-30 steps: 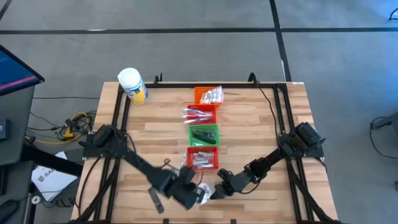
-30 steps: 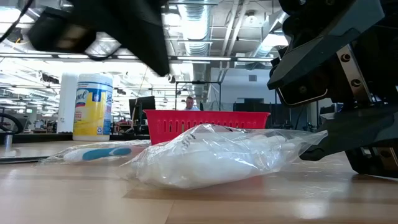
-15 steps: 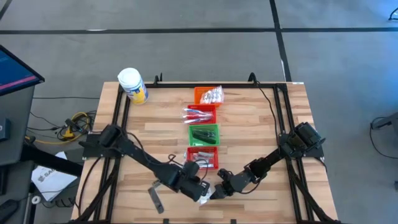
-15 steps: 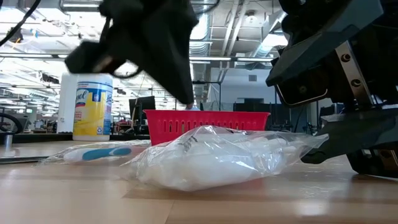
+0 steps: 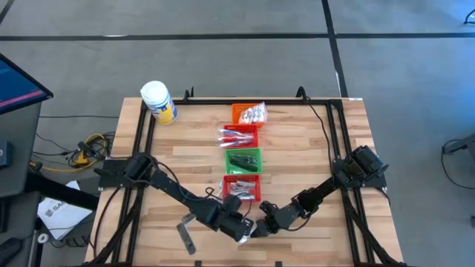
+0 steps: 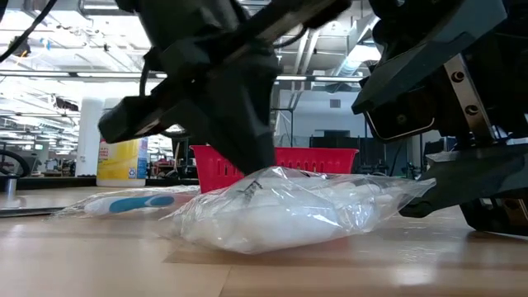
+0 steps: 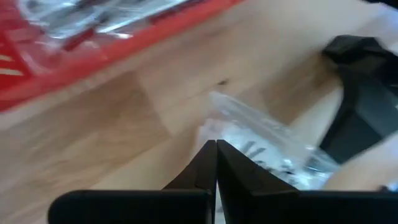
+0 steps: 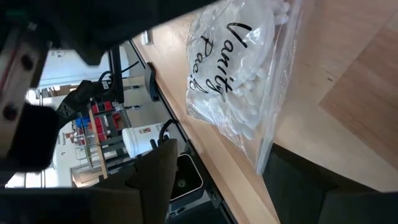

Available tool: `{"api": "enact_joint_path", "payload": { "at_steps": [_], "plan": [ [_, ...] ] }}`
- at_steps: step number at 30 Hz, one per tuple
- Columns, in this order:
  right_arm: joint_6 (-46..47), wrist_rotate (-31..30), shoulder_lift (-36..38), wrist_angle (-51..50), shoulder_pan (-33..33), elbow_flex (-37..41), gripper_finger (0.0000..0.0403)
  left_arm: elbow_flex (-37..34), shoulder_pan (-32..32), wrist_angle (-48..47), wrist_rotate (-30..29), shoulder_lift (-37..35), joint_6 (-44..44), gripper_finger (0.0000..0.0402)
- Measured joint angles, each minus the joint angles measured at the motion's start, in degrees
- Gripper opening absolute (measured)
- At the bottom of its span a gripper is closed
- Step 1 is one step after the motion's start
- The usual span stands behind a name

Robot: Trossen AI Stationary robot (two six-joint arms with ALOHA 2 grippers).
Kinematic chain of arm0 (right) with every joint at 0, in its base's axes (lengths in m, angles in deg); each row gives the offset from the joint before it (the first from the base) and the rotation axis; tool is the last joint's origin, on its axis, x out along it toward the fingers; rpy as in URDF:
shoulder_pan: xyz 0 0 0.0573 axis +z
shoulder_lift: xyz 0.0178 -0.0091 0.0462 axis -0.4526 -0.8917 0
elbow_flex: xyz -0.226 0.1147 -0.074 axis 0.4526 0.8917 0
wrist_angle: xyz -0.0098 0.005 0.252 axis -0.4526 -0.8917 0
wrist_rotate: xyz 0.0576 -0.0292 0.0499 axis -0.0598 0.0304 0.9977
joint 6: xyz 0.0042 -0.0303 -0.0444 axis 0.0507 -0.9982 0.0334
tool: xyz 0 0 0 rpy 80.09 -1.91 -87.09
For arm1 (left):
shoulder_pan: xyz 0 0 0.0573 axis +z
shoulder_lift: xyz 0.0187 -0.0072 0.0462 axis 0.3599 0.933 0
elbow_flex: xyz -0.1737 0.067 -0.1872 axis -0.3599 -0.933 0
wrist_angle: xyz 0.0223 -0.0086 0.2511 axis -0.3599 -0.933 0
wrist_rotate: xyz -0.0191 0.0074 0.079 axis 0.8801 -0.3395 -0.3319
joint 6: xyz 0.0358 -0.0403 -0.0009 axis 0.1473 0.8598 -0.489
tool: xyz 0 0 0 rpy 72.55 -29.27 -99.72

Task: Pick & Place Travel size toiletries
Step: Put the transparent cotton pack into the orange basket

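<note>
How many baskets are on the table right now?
4, in a row down the table's middle: orange basket farthest from the arms, then a red one, a green one, and another red one nearest the grippers. None looks hidden.

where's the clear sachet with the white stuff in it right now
In the high view the clear plastic sachet of white contents lies on the wooden table near its front edge, between the two end effectors, just in front of the nearest red mesh basket.

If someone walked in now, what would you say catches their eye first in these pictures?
Probably the clear sachet of white contents lying at the table's near edge, with the left gripper and right gripper meeting over it. Next, the column of small baskets up the table's middle, and the white jar at the far left corner.
</note>
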Motion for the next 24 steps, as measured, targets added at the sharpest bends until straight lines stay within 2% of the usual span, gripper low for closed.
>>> {"api": "enact_joint_path", "payload": {
  "at_steps": [4,11,24],
  "plan": [
    [0.2,0.0,0.0,-0.2,0.0,0.0,0.022,0.0,-0.1,-0.1,0.2,0.0,-0.2,0.0001],
    [0.2,0.0,0.0,-0.5,0.0,0.0,0.022,0.0,-0.4,1.3,5.0,0.5,-4.1,0.0001],
    [-0.2,0.2,0.0,-0.6,0.0,0.1,0.022,-2.0,-0.6,9.1,9.2,0.5,-9.0,0.0001]
  ]
}}
